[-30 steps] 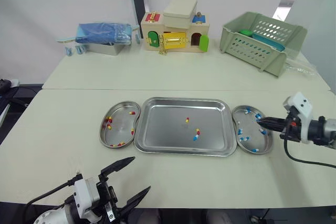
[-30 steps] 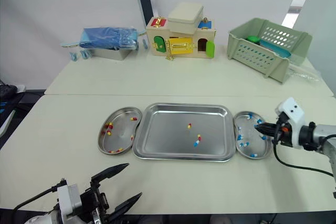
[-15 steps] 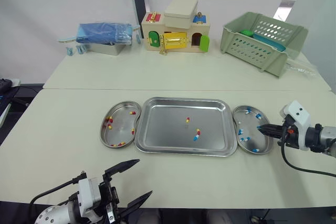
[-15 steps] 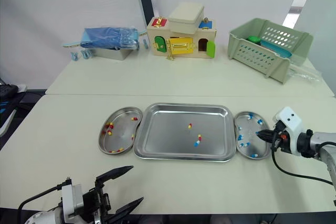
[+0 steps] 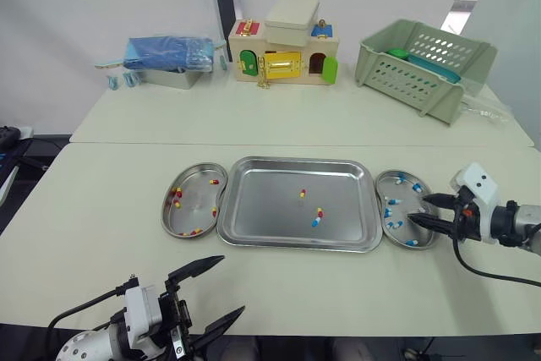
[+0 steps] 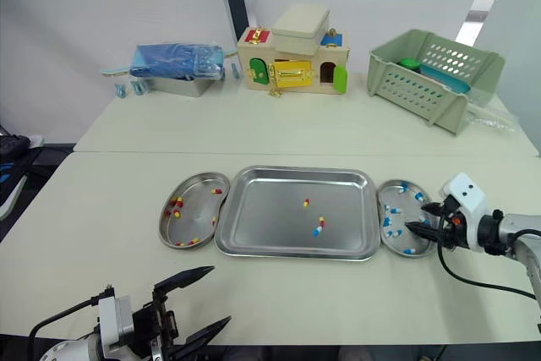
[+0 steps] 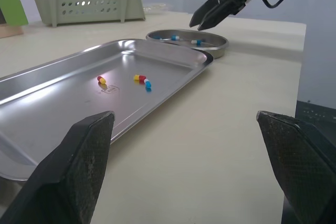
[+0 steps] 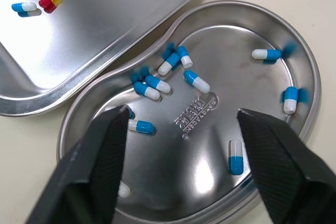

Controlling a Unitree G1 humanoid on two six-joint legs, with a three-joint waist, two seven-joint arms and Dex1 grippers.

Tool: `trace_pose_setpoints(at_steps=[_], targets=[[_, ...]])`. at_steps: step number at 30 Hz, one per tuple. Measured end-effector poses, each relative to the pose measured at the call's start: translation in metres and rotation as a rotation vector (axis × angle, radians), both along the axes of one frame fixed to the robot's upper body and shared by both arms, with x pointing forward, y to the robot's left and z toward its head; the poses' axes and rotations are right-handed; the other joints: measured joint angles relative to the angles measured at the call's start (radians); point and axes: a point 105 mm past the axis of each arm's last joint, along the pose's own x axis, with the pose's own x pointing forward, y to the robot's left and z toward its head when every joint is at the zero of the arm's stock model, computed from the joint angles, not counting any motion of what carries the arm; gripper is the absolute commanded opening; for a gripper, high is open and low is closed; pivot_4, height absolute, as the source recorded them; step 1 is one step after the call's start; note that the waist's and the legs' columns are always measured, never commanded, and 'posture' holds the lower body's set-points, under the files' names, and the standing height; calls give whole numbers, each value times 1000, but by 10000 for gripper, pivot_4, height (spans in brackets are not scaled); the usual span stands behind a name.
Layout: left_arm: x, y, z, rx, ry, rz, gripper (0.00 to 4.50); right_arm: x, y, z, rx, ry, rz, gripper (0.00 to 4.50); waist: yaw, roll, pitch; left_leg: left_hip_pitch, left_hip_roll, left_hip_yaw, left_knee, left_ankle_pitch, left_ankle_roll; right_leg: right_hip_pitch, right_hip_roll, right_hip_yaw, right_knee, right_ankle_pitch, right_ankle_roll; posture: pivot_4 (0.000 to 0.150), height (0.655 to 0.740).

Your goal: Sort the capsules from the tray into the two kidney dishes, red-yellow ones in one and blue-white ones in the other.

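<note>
A steel tray [image 5: 262,200] lies mid-table with two red-yellow capsules [image 5: 302,194] [image 5: 319,211] and one blue-white capsule [image 5: 315,221] in it. The left kidney dish [image 5: 196,196] holds several red-yellow capsules. The right kidney dish [image 5: 402,194] holds several blue-white capsules [image 8: 197,81]. My right gripper [image 5: 418,210] hangs just over the right dish, open, with nothing between its fingers [image 8: 100,171]. My left gripper [image 5: 230,287] stands open near the table's front edge, well short of the tray and holding nothing.
At the back of the table stand a green plastic basket [image 5: 423,65], a wooden toy house [image 5: 283,44] and a blue bag on a metal box [image 5: 167,57]. A cable [image 5: 486,272] trails from my right wrist.
My right gripper was shut over the right dish and now stands open. The left gripper has not moved.
</note>
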Motion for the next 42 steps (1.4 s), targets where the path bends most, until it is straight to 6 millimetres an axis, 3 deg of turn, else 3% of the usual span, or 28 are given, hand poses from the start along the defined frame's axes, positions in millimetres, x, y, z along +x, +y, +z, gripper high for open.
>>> trace_pose_setpoints(at_steps=[7, 14, 18, 22, 25, 30, 35, 42], targets=[[2, 0, 0, -4, 6, 10, 45000, 0, -3, 9, 36, -40, -1, 44758, 1, 0, 0, 0, 0, 0, 0, 0, 0, 0, 0, 0, 0, 0, 0, 1500, 7400], [8, 5, 6, -8, 1, 71, 45000, -9, -18, 17, 95, -97, -6, 44758, 4, 0, 0, 0, 0, 0, 0, 0, 0, 1, 0, -1, 0, 0, 0, 1500, 7400], [18, 30, 11, 15, 32, 225, 45000, -22, -41, 16, 137, -122, -25, 44758, 5, -1, 0, 1, 0, -1, 0, 0, 0, 3, 0, -1, 0, 0, 0, 1500, 7400], [31, 84, 32, 107, 55, 443, 45000, -36, -67, 10, 132, -141, -53, 44758, 2, -1, 0, 8, 0, 0, -1, 0, 0, 7, 0, 0, 0, 0, 0, 1500, 7400], [32, 123, 51, 148, 53, 584, 45000, -43, -73, 6, 106, -145, -21, 44758, -4, -1, 0, 12, 0, 1, -2, 0, 0, 11, 0, 1, -1, 0, 0, 1500, 7400], [20, 178, 52, 189, 129, 749, 45000, -53, -72, -4, 81, -129, 57, 44758, -12, -1, 0, 12, 0, 1, -3, 0, 0, 11, 0, 0, -2, 0, 0, 1500, 7400], [15, 202, 51, 227, 177, 797, 45000, -53, -72, -14, 65, -96, 96, 44758, -12, -1, 0, 12, 0, 1, -3, 0, 0, 11, 0, 0, -1, 0, 0, 1500, 7400], [20, 196, 54, 229, 184, 775, 45000, -53, -70, -16, 50, -92, 118, 44758, -11, -1, 0, 12, 0, 0, -3, 0, 0, 11, 0, 0, -2, 0, 0, 1500, 7400]])
